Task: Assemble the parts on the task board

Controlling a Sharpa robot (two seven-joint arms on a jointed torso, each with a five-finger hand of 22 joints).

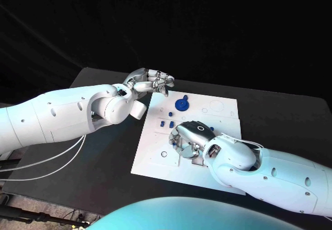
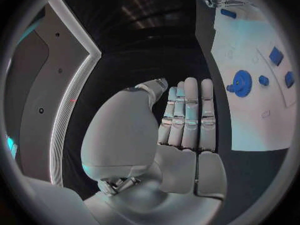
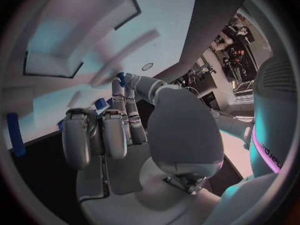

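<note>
Your right hand (image 1: 192, 139) hovers palm-down over the task board (image 1: 156, 160), fingers curled, can't tell if gripping; left hand (image 1: 148, 80) hovers empty, fingers straight, at 11 o'clock off the board

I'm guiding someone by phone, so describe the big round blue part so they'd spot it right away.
Find the white task board in the middle of the black table. Near its far edge, just right of the left robot hand, sits the round blue part. It is a wide disc, far larger than the small blue pegs nearer the robot.
</note>
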